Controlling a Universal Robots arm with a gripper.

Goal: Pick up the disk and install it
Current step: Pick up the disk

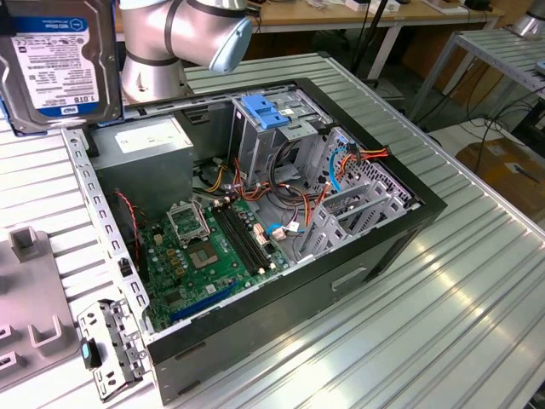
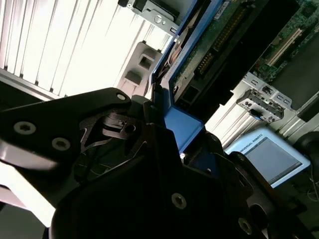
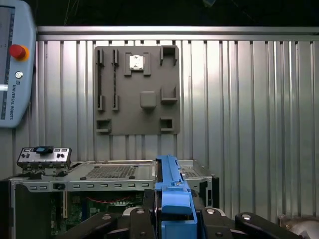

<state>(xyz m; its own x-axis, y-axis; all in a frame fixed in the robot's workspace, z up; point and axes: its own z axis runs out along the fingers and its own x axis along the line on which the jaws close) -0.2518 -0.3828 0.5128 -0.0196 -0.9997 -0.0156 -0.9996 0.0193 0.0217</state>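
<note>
Ribbed aluminium forms the desk [image 1: 460, 281], where an open computer case [image 1: 426, 209] lies on its side with the motherboard [image 1: 213, 247] facing up. A grey fixture plate [image 3: 137, 89] rests on the desk beyond the case in the first wrist view, with a teach pendant [image 3: 12, 64] beside it.

The disk [image 1: 60, 64] is off the desk and held up in the air. In the exterior view it hangs at that view's upper left, label towards the camera, just outside the corner of the case where the grey power supply [image 1: 149, 141] sits. The arm [image 1: 170, 34] rises close beside it.

In both wrist views the claw [image 3: 173, 211] is closed on the disk, its black fingers [image 2: 149, 124] pressed against the blue side rails. The contact itself is partly hidden, so I judge the grip to be firm rather than see it.

The rail runs straight out from the claw, so the disk's long axis appears to point away from the wrist. The metal drive cage [image 1: 255, 149] with its blue latch [image 1: 264, 112] lies well apart from the disk, towards the exterior view's right, past the power supply. The disk is lifted but not installed.
</note>
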